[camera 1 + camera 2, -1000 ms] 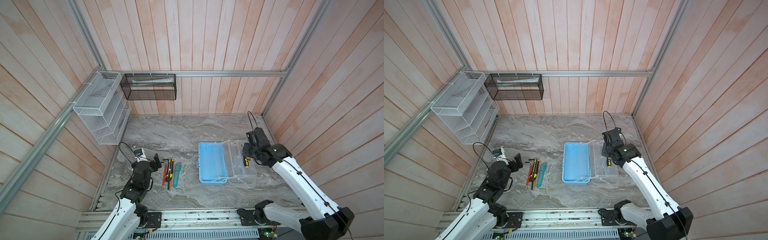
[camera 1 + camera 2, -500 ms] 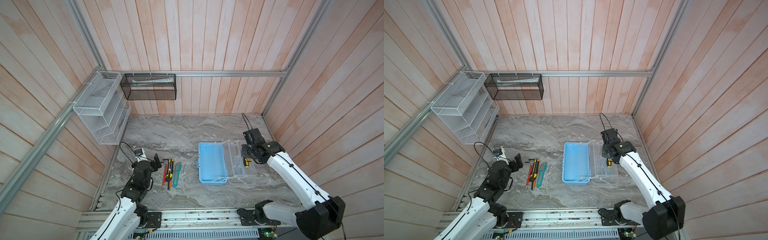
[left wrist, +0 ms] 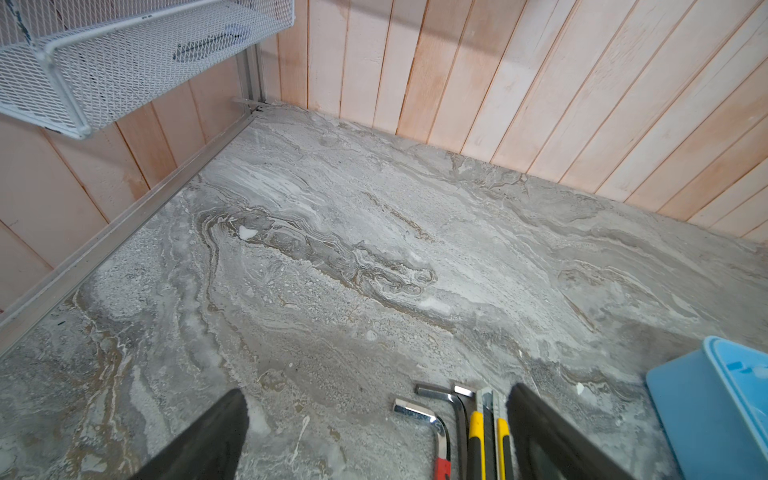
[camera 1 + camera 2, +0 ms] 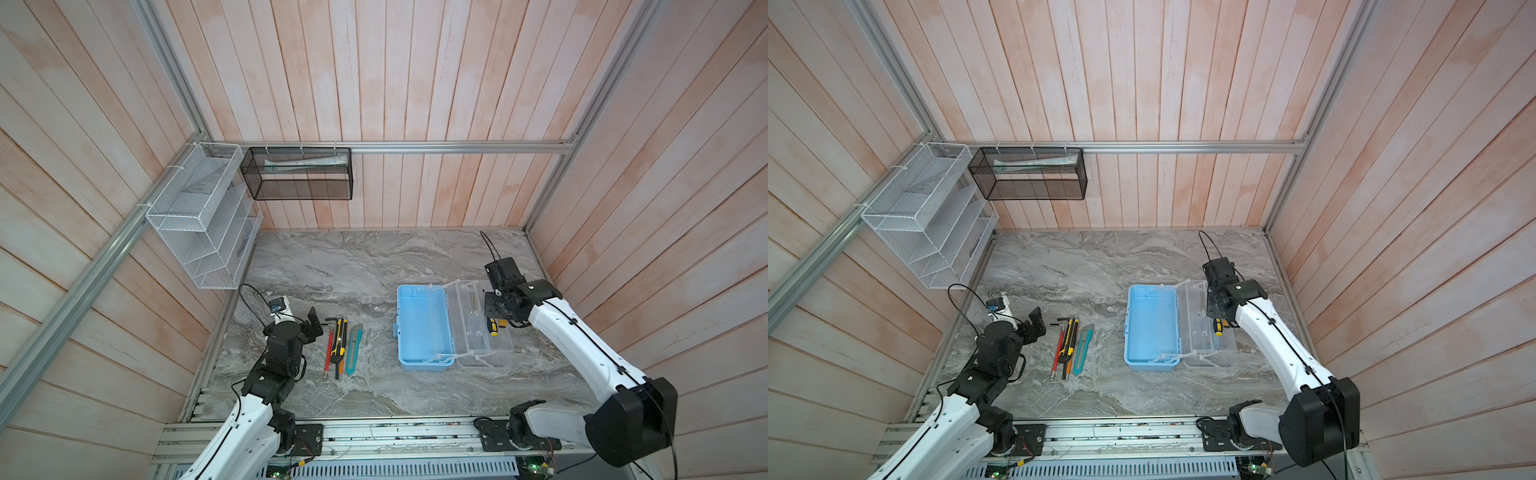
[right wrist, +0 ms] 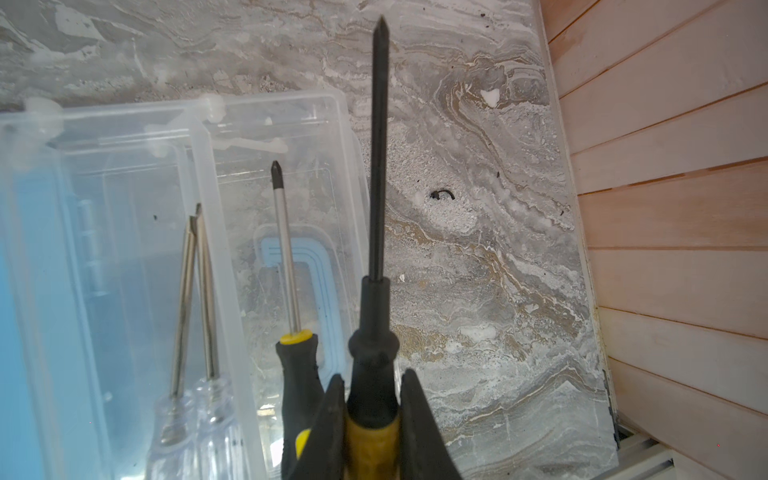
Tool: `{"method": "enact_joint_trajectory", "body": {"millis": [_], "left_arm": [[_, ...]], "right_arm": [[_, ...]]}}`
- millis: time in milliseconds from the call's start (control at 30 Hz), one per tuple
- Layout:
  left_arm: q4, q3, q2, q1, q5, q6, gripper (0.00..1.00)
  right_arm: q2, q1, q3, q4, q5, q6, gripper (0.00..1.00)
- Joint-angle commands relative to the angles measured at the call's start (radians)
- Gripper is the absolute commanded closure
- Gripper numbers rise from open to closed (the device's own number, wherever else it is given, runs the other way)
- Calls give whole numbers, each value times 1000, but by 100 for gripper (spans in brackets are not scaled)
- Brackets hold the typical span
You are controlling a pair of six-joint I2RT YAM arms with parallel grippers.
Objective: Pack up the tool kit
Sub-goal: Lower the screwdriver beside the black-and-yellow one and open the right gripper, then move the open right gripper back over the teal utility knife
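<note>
Right hand [image 5: 372,386] clamps a black screwdriver [image 5: 377,166] above the clear lid [image 5: 324,137] beside a yellow-collared screwdriver [image 5: 286,249]; left hand [image 3: 378,395] spread wide.

Left arm folded at the near left, left gripper [image 4: 313,323] spread wide, empty. Right arm reaches farther in on the right, right gripper [image 5: 372,401] clamped on a screwdriver [image 5: 376,324] handle.
</note>
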Motion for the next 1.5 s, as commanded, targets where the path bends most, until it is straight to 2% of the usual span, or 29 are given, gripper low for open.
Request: {"method": "enact_joint_trajectory", "body": {"millis": [0, 100, 300, 400, 467, 533, 567, 600, 667, 800, 1000, 1267, 1367, 1467], "left_arm": [[3, -2, -8, 5, -7, -3, 1], [5, 0, -5, 5, -7, -2, 1], [4, 0, -4, 5, -4, -2, 1], [2, 1, -4, 5, -7, -5, 1], [3, 0, -6, 5, -9, -4, 1], [2, 0, -8, 5, -9, -4, 1], [-1, 0, -9, 6, -9, -4, 1], [0, -1, -11, 5, -9, -5, 1], [-1, -3, -19, 5, -11, -6, 1], [-7, -9, -41, 5, -17, -11, 1], [-8, -14, -52, 6, -13, -8, 1], [-11, -7, -34, 7, -26, -16, 1], [-16, -9, -44, 7, -34, -22, 1], [-21, -16, -67, 7, -34, -22, 1]], "right_arm": [[3, -4, -14, 11, 0, -23, 93], [9, -3, -9, 9, 3, -31, 74], [-14, -3, 18, 3, -24, -47, 64], [-27, -3, 23, 9, -9, -48, 64], [-35, -2, 24, 27, -36, -49, 69], [-46, -3, 39, 52, -138, -62, 77], [-54, 4, 49, 74, -216, -54, 78], [-66, 29, 50, 108, -291, -43, 78], [-90, 122, 41, 184, -343, -1, 73], [-70, 341, 29, 293, -291, 112, 71], [86, 575, 37, 447, -280, 208, 67], [360, 715, 130, 626, -341, 247, 63], [483, 738, 207, 600, -357, 242, 62], [596, 759, 304, 501, -327, 231, 60]]}}
